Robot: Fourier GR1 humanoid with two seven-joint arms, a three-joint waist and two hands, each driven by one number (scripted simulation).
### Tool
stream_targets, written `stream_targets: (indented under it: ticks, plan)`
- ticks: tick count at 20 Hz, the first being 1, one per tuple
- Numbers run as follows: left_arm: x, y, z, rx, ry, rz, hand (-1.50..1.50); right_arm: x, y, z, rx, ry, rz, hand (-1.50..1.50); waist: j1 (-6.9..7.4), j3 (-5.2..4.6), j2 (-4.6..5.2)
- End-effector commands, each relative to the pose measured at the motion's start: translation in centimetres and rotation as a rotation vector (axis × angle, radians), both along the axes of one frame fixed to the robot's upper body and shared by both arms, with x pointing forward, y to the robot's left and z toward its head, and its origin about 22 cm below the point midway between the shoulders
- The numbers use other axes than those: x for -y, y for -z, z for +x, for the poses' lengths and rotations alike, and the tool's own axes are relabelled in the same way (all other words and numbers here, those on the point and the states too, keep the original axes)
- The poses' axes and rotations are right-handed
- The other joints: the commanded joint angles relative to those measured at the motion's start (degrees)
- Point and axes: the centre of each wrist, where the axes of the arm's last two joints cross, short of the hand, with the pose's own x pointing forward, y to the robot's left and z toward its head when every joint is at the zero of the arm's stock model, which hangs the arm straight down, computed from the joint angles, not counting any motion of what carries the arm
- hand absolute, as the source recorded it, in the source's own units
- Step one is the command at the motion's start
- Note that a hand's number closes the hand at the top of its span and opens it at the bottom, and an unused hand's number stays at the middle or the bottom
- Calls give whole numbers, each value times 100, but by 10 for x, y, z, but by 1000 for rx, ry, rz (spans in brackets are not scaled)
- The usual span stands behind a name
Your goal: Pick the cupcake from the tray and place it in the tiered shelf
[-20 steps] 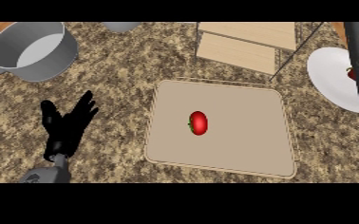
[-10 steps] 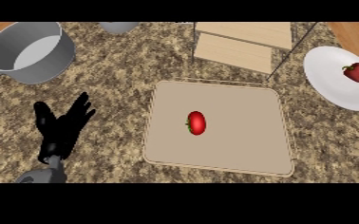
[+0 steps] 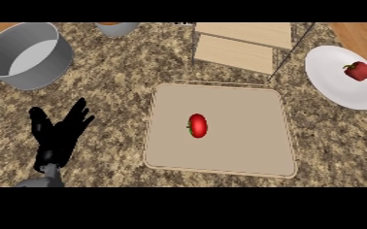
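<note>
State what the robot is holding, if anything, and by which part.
Nothing is held. The left hand is open beside the tray; the right hand is out of view.

Right of the hand (image 3: pixel 58 135), bare counter (image 3: pixel 118 102) runs to the tray (image 3: pixel 237 160), whose flat top holds only a small red item (image 3: pixel 197 125). Ahead of the hand stands a pot (image 3: pixel 32 56). The shelf (image 3: pixel 240 43) lies beyond the tray, a plate (image 3: pixel 333 80) far right.
</note>
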Motion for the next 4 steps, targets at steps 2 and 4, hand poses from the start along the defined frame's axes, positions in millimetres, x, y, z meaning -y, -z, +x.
stream_targets:
  ticks: [2,4]
  plan:
    - [-2,2,10,-24,-6,-12,0,44,10,-40,0,-44,-8,-150,-21,-17,36]
    - [18,6,3,-26,11,5,0,52,10,-57,11,-39,10,-150,8,-18,34]
